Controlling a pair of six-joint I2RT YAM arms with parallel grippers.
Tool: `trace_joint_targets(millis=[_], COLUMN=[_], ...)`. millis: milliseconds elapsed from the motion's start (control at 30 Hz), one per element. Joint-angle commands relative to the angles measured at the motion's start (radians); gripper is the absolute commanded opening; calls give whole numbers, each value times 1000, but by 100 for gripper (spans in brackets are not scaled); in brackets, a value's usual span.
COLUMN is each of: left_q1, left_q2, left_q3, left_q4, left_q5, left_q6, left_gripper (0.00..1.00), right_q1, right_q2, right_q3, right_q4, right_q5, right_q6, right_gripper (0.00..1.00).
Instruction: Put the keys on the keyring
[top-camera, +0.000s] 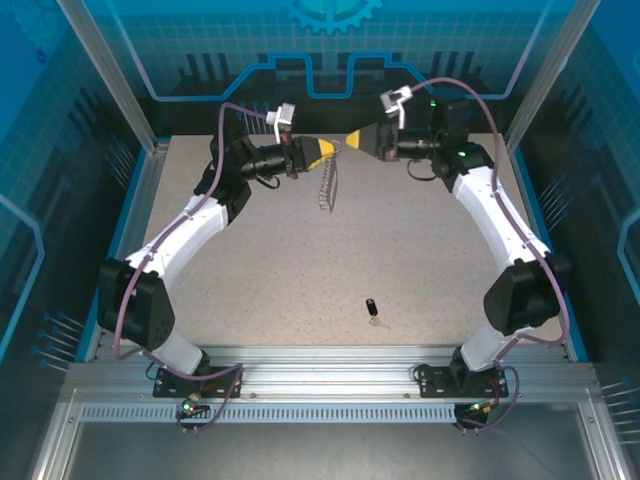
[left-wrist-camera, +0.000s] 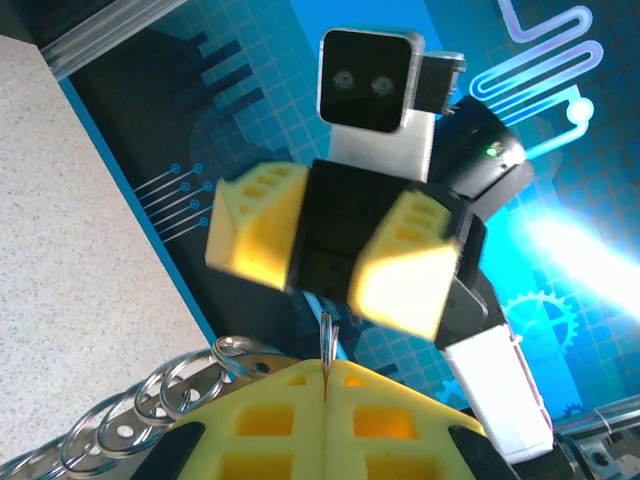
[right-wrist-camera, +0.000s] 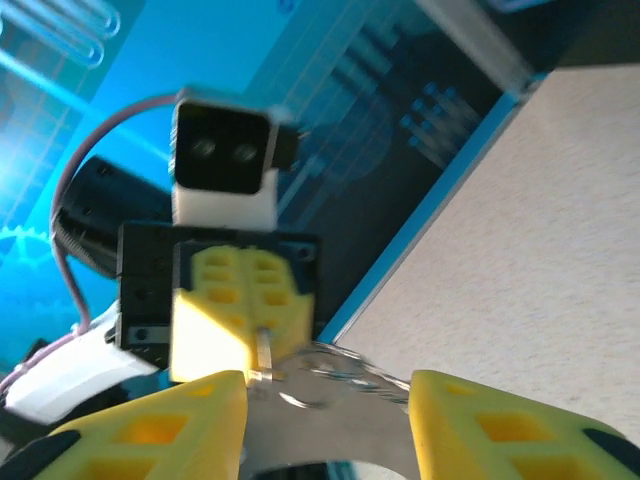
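The keyring (left-wrist-camera: 327, 340) is a thin metal loop seen edge-on, and my left gripper (left-wrist-camera: 325, 368) is shut on it, held above the far middle of the table. Its silvery chain (top-camera: 327, 188) of linked rings hangs below the left gripper (top-camera: 328, 150). My right gripper (top-camera: 352, 138) faces the left one tip to tip. In the right wrist view the right gripper (right-wrist-camera: 328, 385) is open, with blurred silvery metal of the keyring (right-wrist-camera: 330, 430) lying between its fingers. The key (top-camera: 372, 308), small with a black head, lies on the table near the front, far from both grippers.
The speckled table (top-camera: 250, 270) is bounded by a blue rim and glass walls (top-camera: 110, 90) at the back and sides. An aluminium rail (top-camera: 330, 375) runs along the near edge by the arm bases.
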Motion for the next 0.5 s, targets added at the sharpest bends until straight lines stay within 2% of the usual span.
trace_joint_targets(millis=[0, 233, 467], left_q1=[-7, -7, -7], left_q2=[-11, -47, -76], left_q3=[59, 68, 81], left_q4=[-14, -68, -93], left_q5=[-12, -48, -61], left_q6=[68, 163, 258], left_gripper=[0, 0, 0], right_q1=[-63, -52, 21], right_q2=[-70, -110, -98], right_q3=[-50, -56, -26], right_q4=[137, 16, -12], right_q5=[43, 105, 127], right_q6=[142, 107, 109], right_gripper=[48, 49, 50])
